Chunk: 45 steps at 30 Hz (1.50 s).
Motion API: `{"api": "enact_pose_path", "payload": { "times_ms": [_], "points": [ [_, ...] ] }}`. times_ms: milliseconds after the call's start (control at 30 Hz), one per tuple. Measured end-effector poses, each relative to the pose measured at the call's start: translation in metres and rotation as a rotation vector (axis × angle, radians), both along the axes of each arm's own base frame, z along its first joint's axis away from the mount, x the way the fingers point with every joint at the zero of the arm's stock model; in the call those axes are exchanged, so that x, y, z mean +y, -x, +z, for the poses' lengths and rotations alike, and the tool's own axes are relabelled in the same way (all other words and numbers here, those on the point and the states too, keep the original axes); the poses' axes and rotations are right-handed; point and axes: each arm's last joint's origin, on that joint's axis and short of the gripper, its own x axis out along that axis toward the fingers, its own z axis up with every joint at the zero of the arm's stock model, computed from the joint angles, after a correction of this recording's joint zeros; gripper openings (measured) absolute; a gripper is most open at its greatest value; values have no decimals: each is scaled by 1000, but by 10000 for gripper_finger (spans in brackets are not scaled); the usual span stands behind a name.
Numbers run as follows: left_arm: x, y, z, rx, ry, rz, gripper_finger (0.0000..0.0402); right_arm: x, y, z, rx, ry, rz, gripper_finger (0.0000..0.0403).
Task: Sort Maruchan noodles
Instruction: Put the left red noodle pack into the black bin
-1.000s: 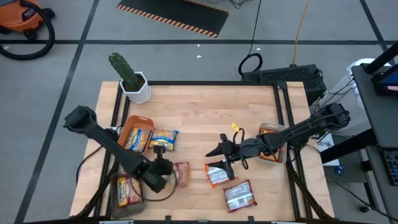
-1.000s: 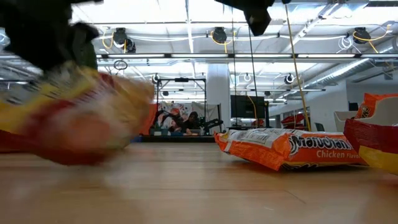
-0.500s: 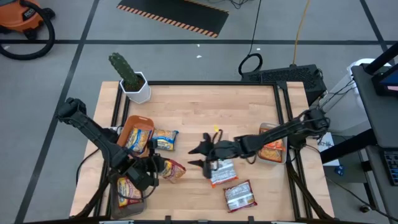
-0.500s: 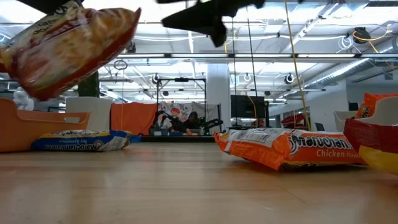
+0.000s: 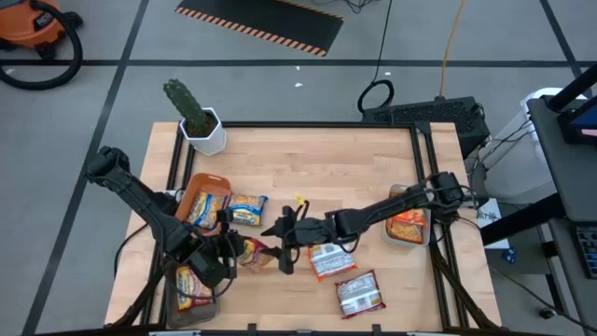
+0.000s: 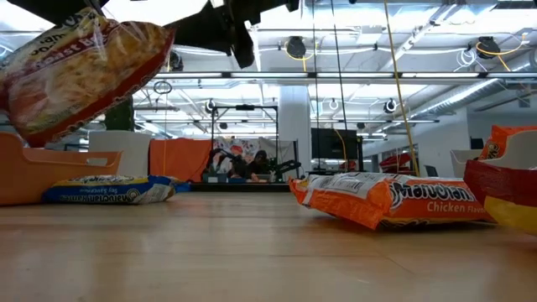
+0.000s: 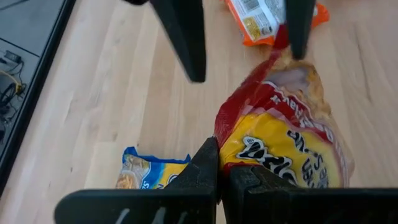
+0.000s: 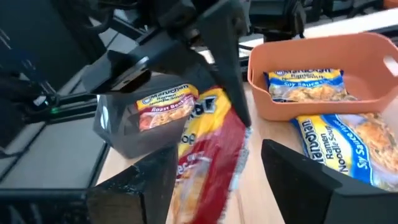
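Note:
A red-and-yellow Maruchan noodle packet [image 5: 254, 252] hangs above the table's near left part with my left gripper [image 5: 233, 250] shut on it. In the low view the packet [image 6: 84, 71] is tilted and clear of the wood. My right gripper [image 5: 277, 249] reaches across from the right and is open. Its two fingers [image 8: 149, 180] stand on either side of the packet's free end [image 8: 211, 162]. I cannot tell whether they touch it. My left gripper pinches the packet's red end edge [image 7: 231, 152] between its two shut fingers. The fingers slant downward from the table's left. The packet sticks out beyond them toward the right, tilted and lifted clear of the table.
An orange bin [image 5: 191, 191] at the left holds a blue packet, and another blue packet [image 5: 247, 210] lies beside it. A grey tray [image 5: 177, 301] at the near left holds a red packet. An orange packet [image 5: 328, 261] and a red-white one [image 5: 359, 294] lie mid-table. A potted cactus [image 5: 199, 123] stands far left.
My left gripper has lifted the red-and-yellow packet off the table and drawn it a little toward the left edge. My right gripper has travelled toward the table's left up to the packet's free end, and its fingers have spread wider.

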Motion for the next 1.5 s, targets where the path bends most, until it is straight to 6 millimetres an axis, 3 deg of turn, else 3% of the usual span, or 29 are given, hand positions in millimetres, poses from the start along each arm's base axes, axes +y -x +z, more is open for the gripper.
{"api": "enact_pose_path", "payload": {
  "times_ms": [333,667,1233,1500],
  "points": [
    [0,0,0,-7,0,1,3,-4,-3,-11,58,-61,3,258],
    [-1,-1,1,-10,-13,-11,3,-7,-18,-36,28,-169,62,249],
    [-1,-1,1,-20,9,12,3,-8,-18,-36,15,-90,91,113],
    [0,0,0,-42,75,83,10,-13,-19,-36,11,-64,86,111]
  ]
}}
